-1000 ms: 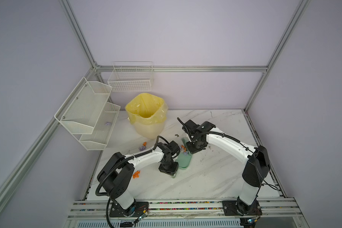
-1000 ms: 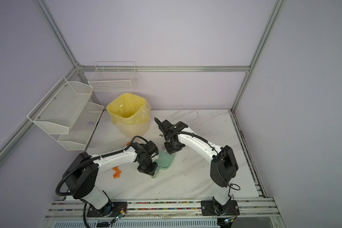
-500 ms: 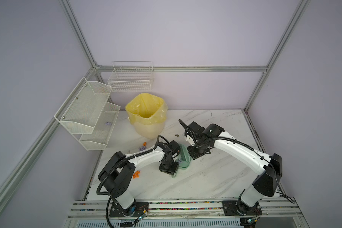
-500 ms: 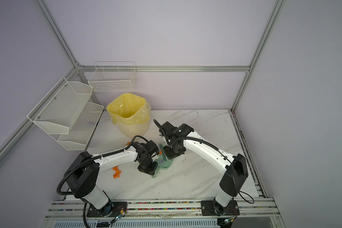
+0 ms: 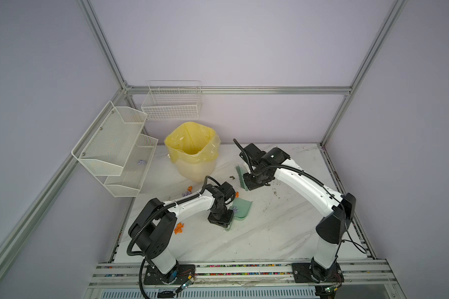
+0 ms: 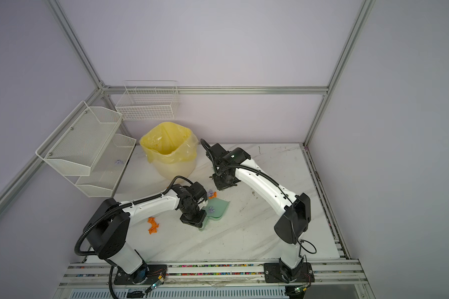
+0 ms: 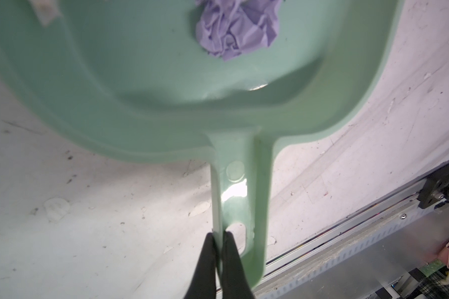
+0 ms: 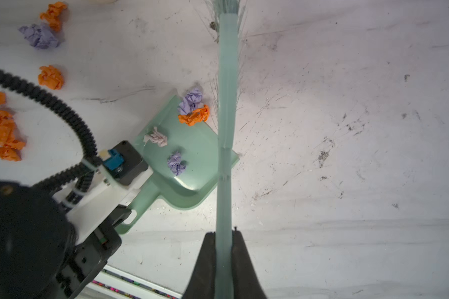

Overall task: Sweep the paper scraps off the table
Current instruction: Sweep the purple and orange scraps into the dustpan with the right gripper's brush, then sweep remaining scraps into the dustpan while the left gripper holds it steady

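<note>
Paper scraps (image 8: 193, 111), orange and lavender, lie scattered over the marble surface (image 5: 270, 233). Two wads sit inside the green dustpan (image 8: 200, 145) and a purple and an orange one rest at its lip. More lie loose beyond it, an orange heap (image 8: 4, 129) among them.

They look feather-light and springy, so I'd judge a hard flick would send them skittering or rolling aside. Nothing here wants pinching, only slow, low pushes of the bristles toward the pan.

The jaws of the right arm (image 5: 303, 181) are clenched on the slim handle of the brush (image 8: 227, 103), well back from the bristles. The brush sits between the yellow-bagged bin (image 5: 192, 150) and the pan. Whether its bristles touch the surface I cannot tell.

The jaws of the left arm (image 5: 192, 204) are clamped on one thin rail of the dustpan handle (image 7: 233, 207), near its end. That narrow, smooth plastic hold might twist if the pan is pressed hard. Such light wads need the pan's lip kept flat down.
</note>
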{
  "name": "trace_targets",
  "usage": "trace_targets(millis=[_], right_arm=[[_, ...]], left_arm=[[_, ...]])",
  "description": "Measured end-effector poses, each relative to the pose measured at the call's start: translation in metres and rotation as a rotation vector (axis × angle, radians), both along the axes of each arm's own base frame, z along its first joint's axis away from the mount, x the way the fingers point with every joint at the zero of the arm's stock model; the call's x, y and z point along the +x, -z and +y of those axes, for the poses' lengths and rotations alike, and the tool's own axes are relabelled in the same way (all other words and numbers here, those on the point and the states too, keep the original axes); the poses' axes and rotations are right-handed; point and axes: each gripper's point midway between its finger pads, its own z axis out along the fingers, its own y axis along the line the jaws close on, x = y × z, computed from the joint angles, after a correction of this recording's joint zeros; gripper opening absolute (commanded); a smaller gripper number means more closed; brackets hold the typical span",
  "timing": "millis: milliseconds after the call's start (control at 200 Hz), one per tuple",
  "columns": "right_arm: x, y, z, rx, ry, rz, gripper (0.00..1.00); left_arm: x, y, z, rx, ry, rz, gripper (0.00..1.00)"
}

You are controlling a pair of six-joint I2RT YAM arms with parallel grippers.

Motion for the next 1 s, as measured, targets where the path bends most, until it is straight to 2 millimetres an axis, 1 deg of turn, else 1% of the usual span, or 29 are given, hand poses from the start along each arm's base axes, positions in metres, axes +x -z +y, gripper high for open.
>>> trace_targets(millis=[160,230,335,500,580,630,750,890,1000], right_arm=[[0.034,0.025,0.017,-0.052,-0.012,-0.017,0.0],[0.043,0.036,0.021,-0.072,-0.017,-0.015,0.0],[0.052,0.048,0.024,-0.08,-0.022,-0.012,0.0],[0.053,0.061,0.029,-0.064,-0.049,0.0,0.0],[0.047,0.071,0.029,-0.063,-0.065,0.019,0.0],[0.043,0.075,0.029,-0.057,-0.076,0.025,0.0],[0.026,0.069,0.03,-0.023,-0.102,0.036,0.0],[-0.01,0.058,0.035,0.042,-0.162,0.078,0.0],[-0.038,0.054,0.038,0.087,-0.202,0.121,0.0]], left_arm=[[0.005,0.0,0.005,-0.005,-0.017,0.002,0.0],[0.007,0.0,0.006,-0.008,-0.019,0.001,0.0],[0.009,-0.001,0.008,-0.012,-0.022,0.002,0.0],[0.01,-0.001,0.008,-0.02,-0.028,0.008,0.0],[0.01,-0.001,0.009,-0.022,-0.031,0.012,0.0],[0.011,0.0,0.01,-0.022,-0.034,0.015,0.0],[0.01,0.003,0.01,-0.018,-0.024,0.027,0.0],[0.013,0.001,0.009,-0.015,-0.023,0.03,0.0],[0.015,0.0,0.009,-0.015,-0.025,0.03,0.0]])
